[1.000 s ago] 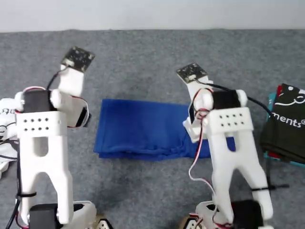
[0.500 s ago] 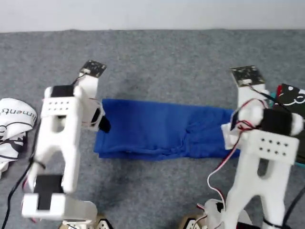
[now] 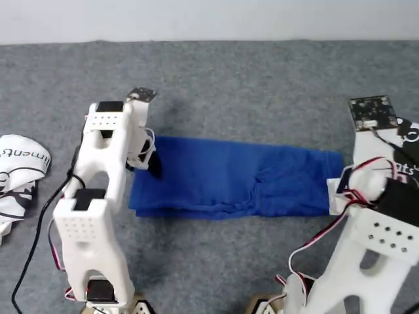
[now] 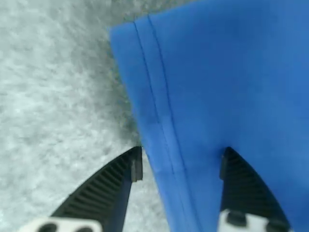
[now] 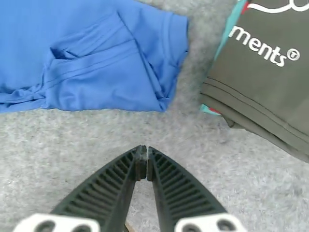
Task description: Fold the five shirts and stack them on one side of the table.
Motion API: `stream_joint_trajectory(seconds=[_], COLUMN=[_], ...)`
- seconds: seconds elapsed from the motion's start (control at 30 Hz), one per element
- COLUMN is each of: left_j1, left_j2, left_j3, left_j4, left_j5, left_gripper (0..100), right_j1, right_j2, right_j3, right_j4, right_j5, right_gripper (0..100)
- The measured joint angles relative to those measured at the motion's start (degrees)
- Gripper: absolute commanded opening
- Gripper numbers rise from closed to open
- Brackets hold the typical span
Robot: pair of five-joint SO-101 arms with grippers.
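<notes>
A blue shirt, folded into a long strip, lies across the middle of the grey table. My left gripper is open at the strip's left end, and the hemmed edge of the blue shirt runs between its fingers. From above, the left gripper sits right at that edge. My right gripper is shut on nothing, over bare carpet just off the near right corner of the blue shirt. Beside it lies a stack of folded shirts with a dark one on top.
A crumpled white shirt lies at the table's left edge. The dark stack sits at the right edge behind the right arm. Grey carpet stretches beyond the blue strip.
The right arm has swung rightward off the blue shirt to its right end, uncovering that end. The left arm has moved in to the shirt's left edge.
</notes>
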Motion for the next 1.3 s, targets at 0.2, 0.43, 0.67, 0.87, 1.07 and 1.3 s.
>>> stream_joint_trajectory(seconds=[0.2, 0.43, 0.67, 0.87, 1.07, 1.3], left_j1=[1.3, 4.6, 4.0, -8.1, -18.0, -13.9], left_j2=[3.8, 4.4, 4.5, 2.6, -0.4, -5.6], left_j3=[-2.3, -2.9, -3.5, -2.9, -2.7, -2.7], left_j4=[1.1, 1.6, 3.3, 3.5, 3.5, 8.1], left_j5=[1.5, 1.6, -1.9, -7.4, -13.1, -13.6], left_gripper=[19, 1, 1, 1, 1, 1], right_j1=[4.1, 6.6, 6.6, 6.6, 6.6, 6.6], right_j2=[-0.3, -0.3, -0.3, -0.3, -0.3, -0.3], right_j3=[0.0, 0.0, 0.0, 0.0, 0.0, 0.0], right_j4=[0.1, 0.1, 0.1, 0.1, 0.1, 0.1], right_j5=[2.8, 4.5, 4.5, 4.5, 4.5, 4.5], right_gripper=[3.0, 2.9, 2.9, 2.9, 2.9, 2.9])
